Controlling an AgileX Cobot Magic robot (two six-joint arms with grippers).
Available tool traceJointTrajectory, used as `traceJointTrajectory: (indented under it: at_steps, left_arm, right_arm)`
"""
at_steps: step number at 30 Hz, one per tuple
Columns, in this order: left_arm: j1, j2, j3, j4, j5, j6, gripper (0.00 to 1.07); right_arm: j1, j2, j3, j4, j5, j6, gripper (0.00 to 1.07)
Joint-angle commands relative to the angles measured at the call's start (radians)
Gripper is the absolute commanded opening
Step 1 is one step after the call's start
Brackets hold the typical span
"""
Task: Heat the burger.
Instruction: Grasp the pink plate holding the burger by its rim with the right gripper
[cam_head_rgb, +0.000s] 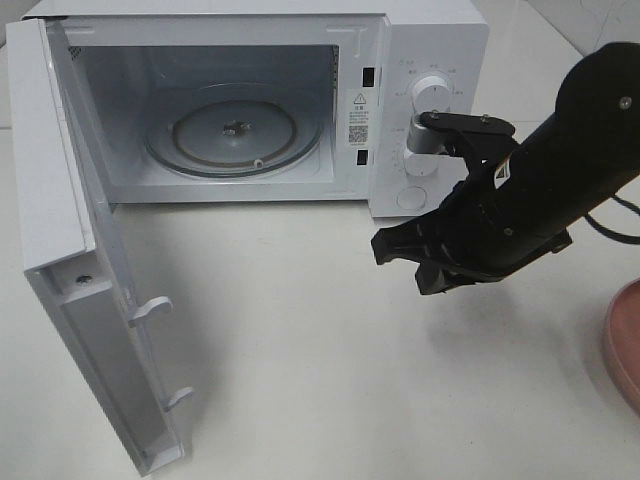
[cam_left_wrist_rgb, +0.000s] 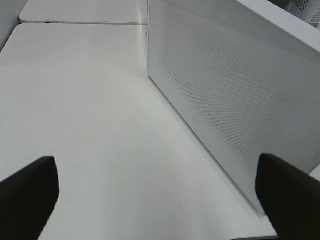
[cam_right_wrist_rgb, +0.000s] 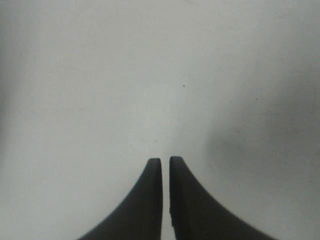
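The burger is out of view in every frame. My right gripper (cam_head_rgb: 405, 265) hangs over the white tabletop in front of the microwave's (cam_head_rgb: 430, 40) control panel. In the right wrist view its fingers (cam_right_wrist_rgb: 150, 200) stand together with only a hairline slit between them and nothing held. My left gripper (cam_left_wrist_rgb: 160, 200) stands wide open and empty over the table, beside the outer face of the microwave's open door. It does not show in the exterior high view. The microwave door (cam_head_rgb: 90, 300) is swung fully open to the left, and the glass turntable (cam_head_rgb: 230, 130) inside is bare.
A round pink plate (cam_head_rgb: 625, 340) pokes in at the right edge of the table. Two knobs (cam_head_rgb: 432, 92) sit on the microwave's panel just behind my right arm. The open door juts toward the table's front left.
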Motion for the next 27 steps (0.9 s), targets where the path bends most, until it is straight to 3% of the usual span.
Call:
traceJointTrajectory:
  at_steps: [1, 6, 8, 10, 11, 13, 14, 15, 16, 17, 20, 27]
  left_arm:
    - [0.003, -0.014, -0.001, -0.003, -0.009, -0.001, 1.0]
    - [0.003, -0.014, -0.001, -0.003, -0.009, -0.001, 1.0]
    - [0.003, -0.014, -0.001, -0.003, -0.009, -0.001, 1.0]
    - [0.003, -0.014, -0.001, -0.003, -0.009, -0.001, 1.0]
    - [0.003, -0.014, -0.001, -0.003, -0.009, -0.001, 1.0]
    - [0.003, -0.014, -0.001, -0.003, -0.009, -0.001, 1.0]
    - [0.003, -0.014, -0.001, -0.003, -0.009, -0.001, 1.0]
    - [0.003, -0.014, -0.001, -0.003, -0.009, -0.001, 1.0]
    - [0.003, -0.014, -0.001, -0.003, -0.009, -0.001, 1.0]
    - [0.003, -0.014, -0.001, -0.003, -0.009, -0.001, 1.0]
    - [0.003, -0.014, -0.001, -0.003, -0.009, -0.001, 1.0]
    - [0.003, -0.014, -0.001, -0.003, -0.009, -0.001, 1.0]
  right_arm:
    - [-0.003, -0.021, -0.05, -0.087, 0.189, -0.028, 0.1]
    - [-0.003, -0.043, -0.085, -0.091, 0.313, -0.082, 0.14]
    - [-0.003, -0.064, -0.09, -0.092, 0.339, -0.116, 0.18]
    - [-0.003, -0.107, -0.09, -0.102, 0.365, -0.134, 0.31]
    - [-0.003, -0.107, -0.09, -0.102, 0.365, -0.134, 0.31]
    - [-0.003, -0.158, -0.09, -0.137, 0.401, -0.135, 0.51]
    - [-0.003, -0.158, -0.09, -0.137, 0.401, -0.135, 0.51]
    - [-0.003, -0.192, -0.09, -0.176, 0.423, -0.134, 0.66]
    - [-0.003, -0.192, -0.09, -0.176, 0.423, -0.134, 0.66]
    - [-0.003, -0.215, -0.089, -0.213, 0.453, -0.127, 0.79]
    - [-0.003, -0.238, -0.066, -0.277, 0.491, -0.115, 0.91]
    - [-0.003, -0.243, 0.025, -0.309, 0.497, -0.073, 0.89]
